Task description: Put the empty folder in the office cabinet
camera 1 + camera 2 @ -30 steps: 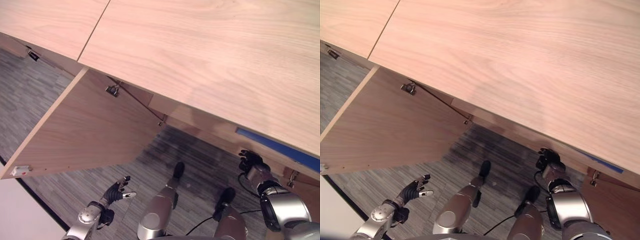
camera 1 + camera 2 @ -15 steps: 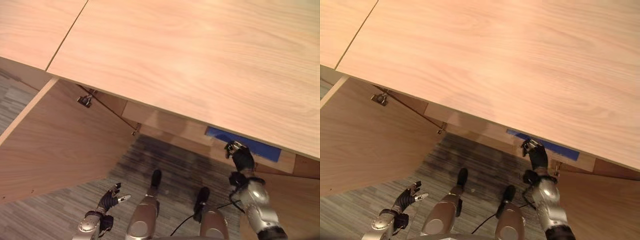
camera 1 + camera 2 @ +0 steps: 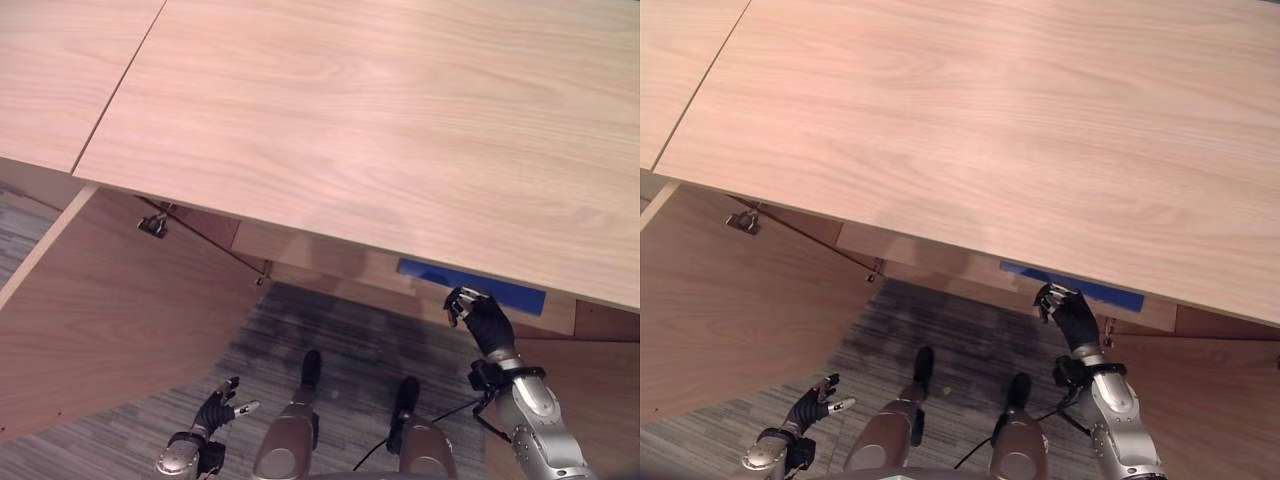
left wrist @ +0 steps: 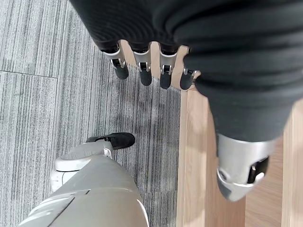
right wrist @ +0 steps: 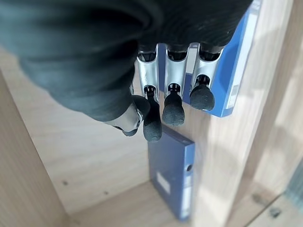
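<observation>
Folder (image 5: 173, 177) lay flat in cabinet (image 5: 75, 156), stiff, light, slick, best pinched by spine | R hand (image 5: 161, 94) half-curled, empty | L hand (image 4: 156, 66) relaxed, empty

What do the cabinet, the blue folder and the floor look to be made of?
Cabinet: light wood or laminate, matte, printed-looking grain. Blue folder: smooth board or plastic with a spine hole and label, probably a binder. Floor: grey striped carpet, fibrous-looking.
</observation>
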